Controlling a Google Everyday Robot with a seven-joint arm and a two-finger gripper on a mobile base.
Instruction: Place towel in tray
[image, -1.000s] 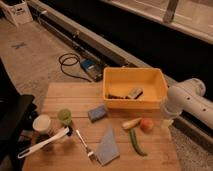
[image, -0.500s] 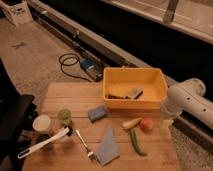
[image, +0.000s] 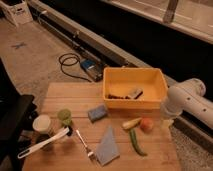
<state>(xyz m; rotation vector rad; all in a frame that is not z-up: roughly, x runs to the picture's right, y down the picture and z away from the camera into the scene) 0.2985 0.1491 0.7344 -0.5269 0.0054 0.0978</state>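
Observation:
The towel (image: 107, 146) is a thin light blue-grey cloth lying flat near the front edge of the wooden table (image: 70, 95), just right of a fork (image: 85, 145). The tray (image: 116, 82) is a bright yellow bin at the table's back right, with a few small items (image: 133, 93) inside. The white arm (image: 186, 101) shows, beside the tray's right end. The gripper itself is in view, far from the towel.
A thick blue sponge (image: 97, 113) lies between towel and tray. A yellow vegetable (image: 131, 123), an orange fruit (image: 146, 124) and a green pepper (image: 136, 142) lie right of the towel. Two cups (image: 64, 117) and a white utensil (image: 42, 142) are at the left. A cable (image: 70, 62) lies on the floor.

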